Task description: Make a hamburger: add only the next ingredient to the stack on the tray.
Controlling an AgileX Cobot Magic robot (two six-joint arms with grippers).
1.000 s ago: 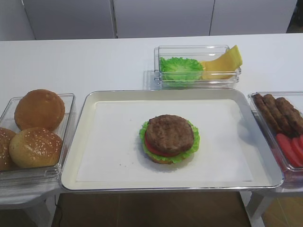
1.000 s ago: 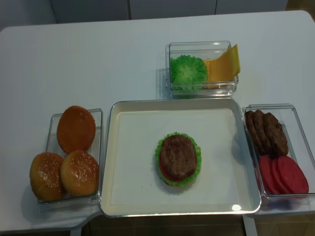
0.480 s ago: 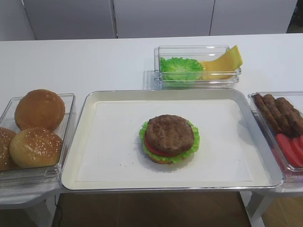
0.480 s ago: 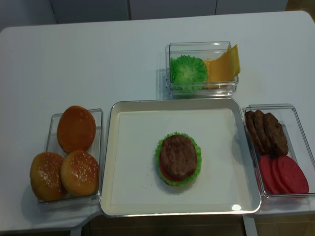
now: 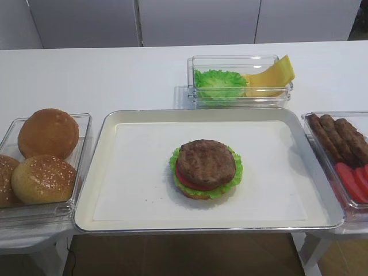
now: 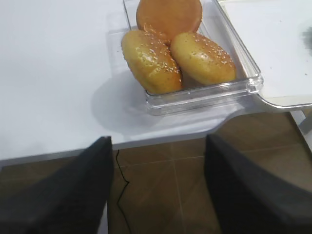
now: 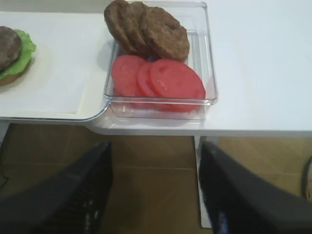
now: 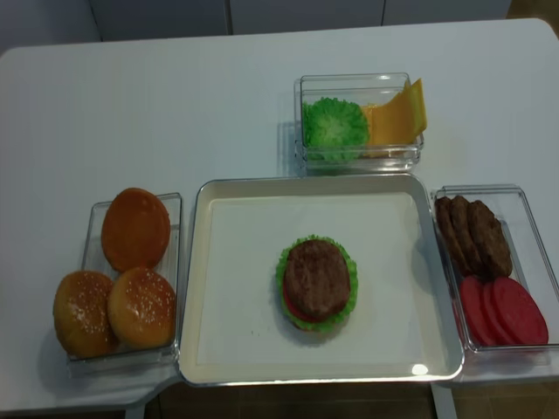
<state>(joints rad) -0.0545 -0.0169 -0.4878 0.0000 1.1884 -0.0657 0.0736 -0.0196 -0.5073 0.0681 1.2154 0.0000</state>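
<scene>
One exterior high camera looks from the front edge of the white table toward 12 o'clock, steeply downward, the large cream-silver metal tray [image 5: 100, 172] central. The realsense sits higher, nearly overhead, showing the whole tray [image 8: 196, 279]. The right wrist camera hangs low off the front edge at 3 o'clock, near the clear plastic box of patties and tomato slices [image 7: 209, 73], also seen by the realsense [image 8: 533, 227]. The left wrist camera mirrors it at 9 o'clock over the clear plastic bun box [image 6: 243, 68].

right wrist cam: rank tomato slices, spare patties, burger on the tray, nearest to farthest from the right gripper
1. Tomato slices: near end of the clear box, just ahead of the open right gripper.
2. Spare patties: far end of the same box.
3. Burger: far left, on the tray, patty already on top.
</scene>
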